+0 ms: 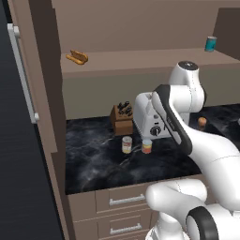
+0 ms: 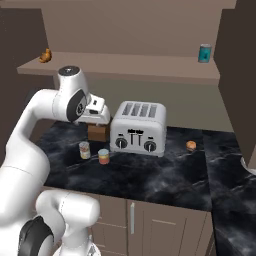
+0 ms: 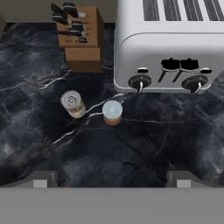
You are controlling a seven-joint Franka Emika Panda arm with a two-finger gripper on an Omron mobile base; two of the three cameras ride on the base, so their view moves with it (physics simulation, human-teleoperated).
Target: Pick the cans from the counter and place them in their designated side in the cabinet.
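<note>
Taller can (image 3: 73, 103) bears red band, unreadable.

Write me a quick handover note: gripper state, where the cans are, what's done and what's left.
Gripper: open, holding nothing, above the counter and looking down on both cans.
Cream-yellow can and shorter red-orange can: upright, close together but apart, in front of the toaster and knife block.
Cabinet shelf: holds a teal can and a croissant.
Done: neither can placed.
Left: pick each can and set it on its side of the cabinet.
</note>
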